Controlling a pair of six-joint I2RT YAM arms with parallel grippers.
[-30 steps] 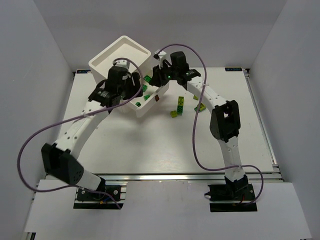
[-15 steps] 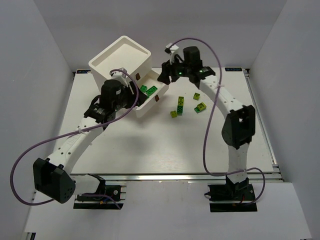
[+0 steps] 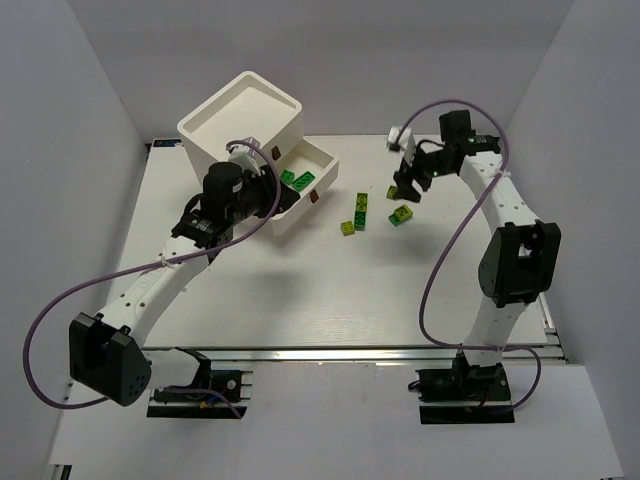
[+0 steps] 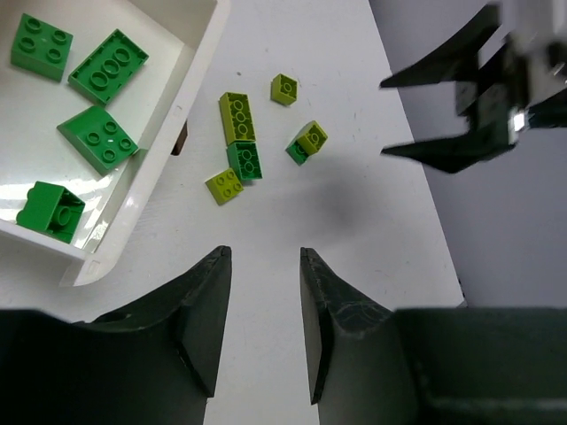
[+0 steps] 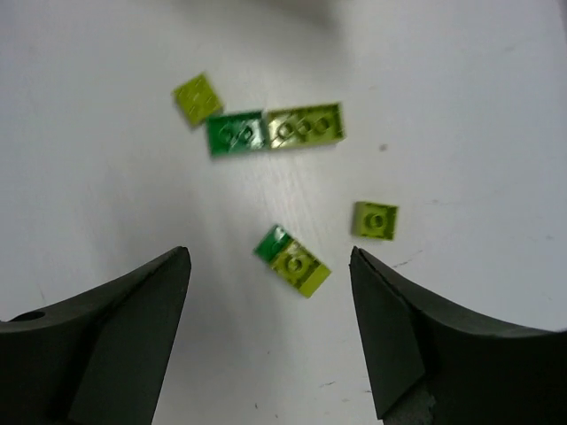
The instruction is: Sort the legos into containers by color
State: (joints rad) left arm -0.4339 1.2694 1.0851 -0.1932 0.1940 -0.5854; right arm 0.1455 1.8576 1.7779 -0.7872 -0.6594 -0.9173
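Right end effector point(image 5: 268, 257) spread wide over loose bricks point(image 5: 304, 126) on the bench point(image 5: 461, 80), likely choosing a pick. Left end effector point(image 4: 261, 261) slightly parted, empty, beside green-filled drawer point(image 4: 197, 57).

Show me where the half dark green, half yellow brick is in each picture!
Top view: the two-color brick sits right of middle.
Left wrist: upper middle.
Right wrist: lower middle.
Shared landmark: the long yellow-green brick touching a dark green one, nearby in all three.
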